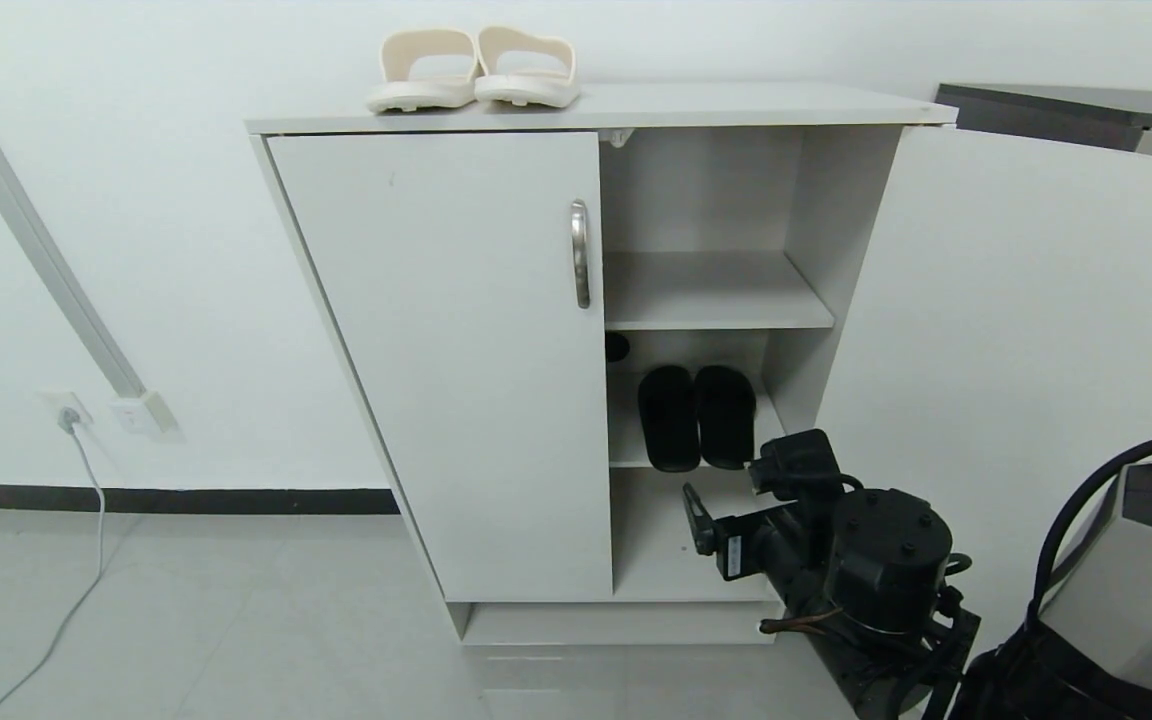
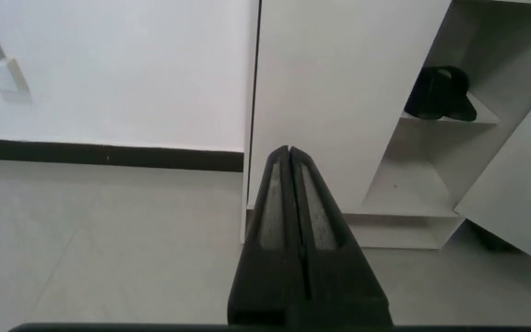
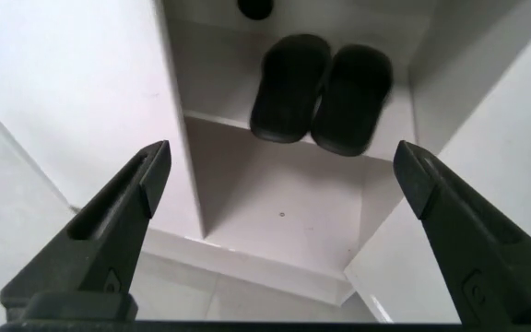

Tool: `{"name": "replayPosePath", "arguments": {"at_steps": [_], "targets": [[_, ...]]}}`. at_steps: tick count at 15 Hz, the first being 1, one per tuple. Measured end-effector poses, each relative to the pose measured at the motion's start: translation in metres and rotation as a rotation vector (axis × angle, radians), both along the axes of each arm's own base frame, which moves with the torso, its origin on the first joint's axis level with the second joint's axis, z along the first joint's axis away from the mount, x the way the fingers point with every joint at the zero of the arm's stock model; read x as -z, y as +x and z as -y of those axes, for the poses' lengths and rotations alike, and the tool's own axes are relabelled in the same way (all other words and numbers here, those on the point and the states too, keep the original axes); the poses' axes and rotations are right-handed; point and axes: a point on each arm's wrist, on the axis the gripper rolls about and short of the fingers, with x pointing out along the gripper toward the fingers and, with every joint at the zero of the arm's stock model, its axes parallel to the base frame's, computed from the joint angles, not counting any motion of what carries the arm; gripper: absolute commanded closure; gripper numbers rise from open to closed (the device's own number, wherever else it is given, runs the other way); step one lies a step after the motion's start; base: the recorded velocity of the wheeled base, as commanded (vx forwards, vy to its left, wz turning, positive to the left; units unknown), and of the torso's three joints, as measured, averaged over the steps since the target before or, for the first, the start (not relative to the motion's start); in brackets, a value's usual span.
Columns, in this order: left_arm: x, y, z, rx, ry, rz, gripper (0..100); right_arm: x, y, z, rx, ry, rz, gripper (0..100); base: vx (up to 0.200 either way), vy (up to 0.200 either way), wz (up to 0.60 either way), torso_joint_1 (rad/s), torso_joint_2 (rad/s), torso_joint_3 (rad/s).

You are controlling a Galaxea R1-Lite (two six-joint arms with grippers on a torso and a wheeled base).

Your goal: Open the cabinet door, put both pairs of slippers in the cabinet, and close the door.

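Beyond the right pincer (image 3: 281,152), wide open and empty, black slippers (image 3: 321,92) lie on a cabinet (image 1: 766,105) shelf. Head view adds cream slippers (image 1: 476,70) on the cabinet top, well above it. Left pincer (image 2: 289,157) is closed, empty, facing the shut door (image 2: 339,92).

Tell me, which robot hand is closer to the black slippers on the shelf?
The right. The right hand, open, hovers just in front of and below the black slippers; the left hand, shut, sits farther back, facing the closed door.

Black slippers (image 1: 696,415) on lower shelf (image 1: 622,432); cream slippers (image 1: 476,70) atop open cabinet (image 1: 736,100).
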Motion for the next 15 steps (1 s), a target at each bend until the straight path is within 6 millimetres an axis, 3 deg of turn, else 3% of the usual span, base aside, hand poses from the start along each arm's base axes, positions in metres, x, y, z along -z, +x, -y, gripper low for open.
{"name": "replayPosePath", "arguments": {"at_steps": [15], "targets": [[0.0000,0.0000,0.0000,0.000,-0.001,0.000,100,0.0046,-0.0042,0.0031,-0.046,-0.009,-0.012,0,0.000,0.200,0.00,0.004,0.00,0.003]]}}
